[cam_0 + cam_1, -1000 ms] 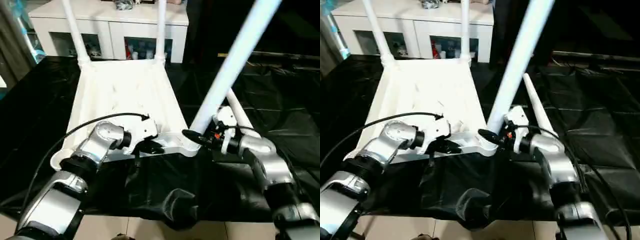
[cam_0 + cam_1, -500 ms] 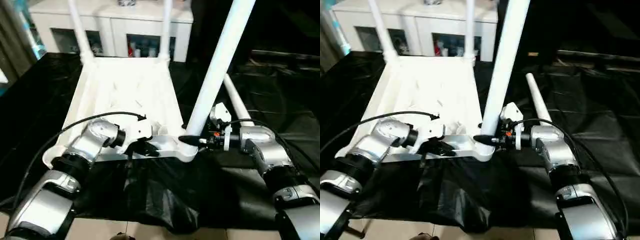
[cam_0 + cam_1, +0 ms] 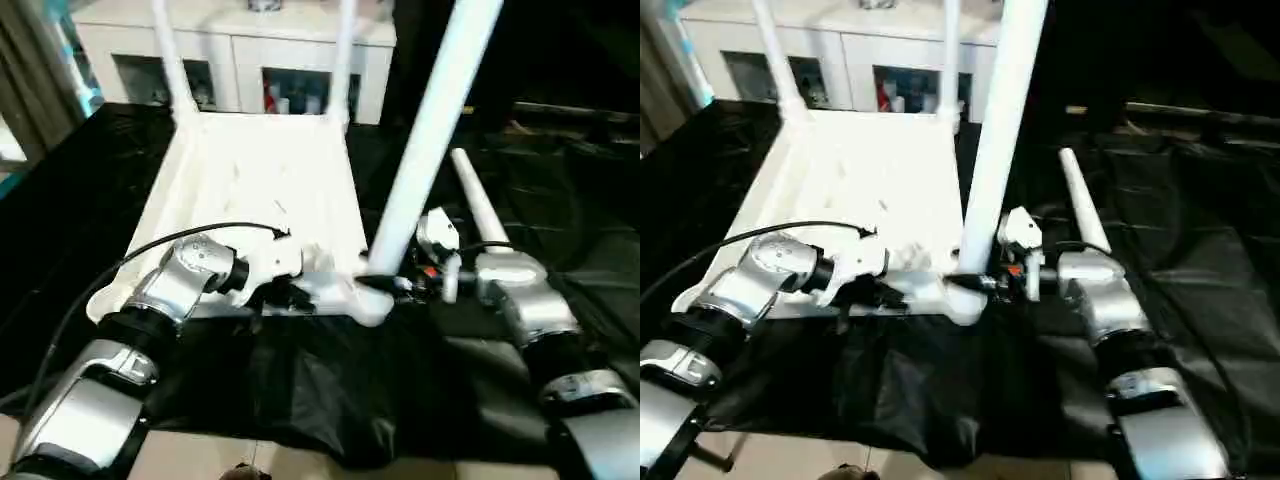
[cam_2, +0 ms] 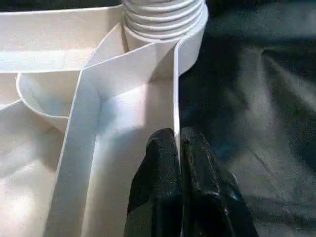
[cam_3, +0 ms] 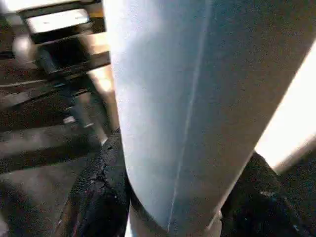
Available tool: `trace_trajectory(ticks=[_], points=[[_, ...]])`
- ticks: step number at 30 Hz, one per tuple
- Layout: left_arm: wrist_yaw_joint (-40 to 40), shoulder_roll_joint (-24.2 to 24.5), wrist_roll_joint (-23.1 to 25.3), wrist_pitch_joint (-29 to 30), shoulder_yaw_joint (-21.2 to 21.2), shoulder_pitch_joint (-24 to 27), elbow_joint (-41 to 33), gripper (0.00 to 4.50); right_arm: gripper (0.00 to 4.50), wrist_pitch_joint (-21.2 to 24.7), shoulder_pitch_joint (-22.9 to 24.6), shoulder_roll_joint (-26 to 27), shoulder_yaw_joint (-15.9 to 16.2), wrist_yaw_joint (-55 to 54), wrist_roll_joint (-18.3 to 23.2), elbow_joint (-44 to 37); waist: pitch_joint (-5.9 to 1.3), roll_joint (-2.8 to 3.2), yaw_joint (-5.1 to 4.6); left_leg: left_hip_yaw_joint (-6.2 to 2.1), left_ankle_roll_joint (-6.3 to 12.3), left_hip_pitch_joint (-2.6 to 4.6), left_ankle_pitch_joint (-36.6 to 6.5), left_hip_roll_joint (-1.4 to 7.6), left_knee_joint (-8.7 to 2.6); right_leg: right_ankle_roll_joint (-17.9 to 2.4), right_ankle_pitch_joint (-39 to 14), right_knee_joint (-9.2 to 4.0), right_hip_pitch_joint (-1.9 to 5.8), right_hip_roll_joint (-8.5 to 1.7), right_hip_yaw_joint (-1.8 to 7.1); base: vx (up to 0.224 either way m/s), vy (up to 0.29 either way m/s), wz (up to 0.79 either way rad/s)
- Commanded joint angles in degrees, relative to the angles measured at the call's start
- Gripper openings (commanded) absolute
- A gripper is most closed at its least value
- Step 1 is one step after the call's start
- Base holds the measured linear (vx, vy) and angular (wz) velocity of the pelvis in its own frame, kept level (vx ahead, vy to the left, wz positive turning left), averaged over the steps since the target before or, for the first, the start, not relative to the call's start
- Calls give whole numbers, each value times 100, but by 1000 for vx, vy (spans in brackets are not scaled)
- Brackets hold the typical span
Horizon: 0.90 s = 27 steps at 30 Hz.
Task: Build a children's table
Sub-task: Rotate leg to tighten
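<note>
We have the tabletop [image 3: 255, 190] lying upside down on the black sheet [image 3: 330, 390], with two legs [image 3: 168, 60] already standing in its far corner sockets. Our right gripper [image 3: 385, 283] has its fingers closed around the base of a third leg [image 3: 425, 140], which stands nearly upright at the near right corner (whether fully seated, we cannot tell). Our left gripper [image 4: 178, 163] is pinched closed on the rim of the near edge. A fourth leg [image 3: 478, 205] lies just off the right edge, not yet fitted, and the near left corner is bare.
</note>
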Motion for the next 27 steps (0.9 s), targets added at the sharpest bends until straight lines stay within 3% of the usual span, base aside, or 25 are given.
trace_trajectory(ticks=[1,3,5,7,9,11,12,13,14,15,16,17,18,19,20,21,22,23,24,26,27], points=[[23,-221,-259,96,221,-406,-344,0,189,342,221,-10,29,-977,-542,696,-273,43,-78,-340,-428,239,-3211,371,-513,-747,-3548,-599,71,-429,190,-55,29,-11],[471,-412,-199,477,308,-568,-243,0,189,481,69,234,-133,-1881,-541,928,-275,87,-168,-373,-483,245,-3416,364,-524,-733,-3527,-614,61,-419,150,-25,19,-7],[668,-479,-155,591,333,-632,-182,0,189,509,-2,320,-166,-2211,-560,1020,-274,97,-250,-416,-500,189,-3604,360,-560,-658,-3441,-629,126,-403,78,-50,39,-17],[1021,-595,-104,814,395,-733,-64,0,189,532,-116,452,-228,-2641,-568,1169,-271,162,-304,-440,-516,269,-3940,356,-551,-627,-3384,-702,115,-409,-33,0,0,0],[2062,-943,86,1414,510,-970,298,0,189,696,-522,892,-456,-3826,-452,1644,-247,180,-370,-454,-534,269,-4086,355,-561,-655,-3294,-713,104,-408,-77,0,0,0],[2414,-1080,172,1593,520,-1017,384,0,189,788,-701,1095,-554,-4252,-369,1820,-223,176,-395,-456,-524,339,-4360,351,-574,-549,-3323,-769,98,-351,-187,0,0,0],[2617,-1161,233,1658,511,-1033,423,0,189,832,-820,1229,-606,-4473,-328,1918,-191,245,-398,-447,-539,330,-4607,391,-663,-575,-3097,-701,146,-312,-258,0,0,0],[2712,-1204,262,1694,497,-1040,434,0,189,853,-892,1311,-640,-4564,-309,1973,-164,297,-358,-416,-582,105,-4942,510,-981,-617,-2520,-313,380,-173,-275,0,0,0],[2785,-1244,282,1729,482,-1045,437,0,189,879,-959,1384,-669,-4642,-296,2023,-158,332,-273,-326,-617,-41,-5117,595,-1221,-670,-1978,127,522,-88,-240,-75,-16,0],[2838,-1280,293,1792,472,-1035,403,0,189,903,-1018,1448,-691,-4705,-281,2062,-177,220,-11,-39,-509,-209,-5082,630,-1487,-536,-1192,688,591,33,-87,-37,-94,13],[2863,-1308,298,1855,457,-1011,340,0,189,917,-1078,1508,-686,-4748,-290,2106,-189,117,26,74,-477,-25,-4634,531,-1399,-450,-1794,628,443,11,109,-37,-94,13],[2864,-1320,291,1887,457,-995,305,0,189,924,-1104,1535,-680,-4771,-297,2125,-237,-264,-28,-43,-368,855,-2751,51,298,-146,-5243,-900,-594,-630,330,79,-158,9],[2866,-1332,289,1944,453,-961,254,0,189,926,-1167,1601,-694,-4826,-314,2184,-279,-271,-2,-139,-95,649,-1761,14,460,-95,-5795,-961,-424,-812,522,129,-103,-29],[2869,-1331,290,1958,455,-947,248,0,189,924,-1196,1630,-709,-4856,-331,2219,-225,-210,65,-387,103,-73,-492,30,329,-244,-5253,-709,239,-968,542,129,-103,-29],[2868,-1324,292,1959,459,-943,257,0,189,926,-1212,1644,-721,-4873,-343,2242,-201,31,162,-448,-151,-46,-441,205,-62,-439,-4594,-723,244,-796,219,96,5,-51],[2876,-1321,297,1972,465,-944,266,0,189,923,-1236,1661,-737,-4896,-356,2282,-272,130,104,-530,-316,-182,-937,362,-405,-548,-2933,-368,370,-419,9,51,45,-37],[2884,-1320,299,1982,469,-946,270,0,189,920,-1251,1670,-747,-4912,-364,2309,-297,199,67,-558,-342,-115,-1430,422,-467,-610,-2370,-304,330,-341,-26,51,45,-37],[2887,-1314,293,2001,466,-949,264,0,189,918,-1274,1683,-762,-4936,-379,2352,-311,224,51,-541,-457,100,-2406,454,-497,-851,-2023,-339,190,-349,17,57,25,-9],[2885,-1307,283,2013,461,-953,260,0,189,917,-1294,1694,-778,-4951,-390,2393,-305,146,16,-480,-496,169,-2759,394,-480,-1099,-1919,-386,167,-399,68,0,0,0],[2875,-1303,286,2017,467,-965,261,0,189,928,-1313,1702,-793,-4921,-419,2430,-284,123,31,-406,-369,190,-2690,320,-451,-1112,-2381,-492,169,-448,94,0,0,0],[2872,-1301,289,2021,470,-967,258,0,189,932,-1319,1703,-793,-4910,-430,2439,-279,120,22,-401,-301,154,-2542,322,-455,-1024,-2613,-528,198,-468,96,0,0,0]])
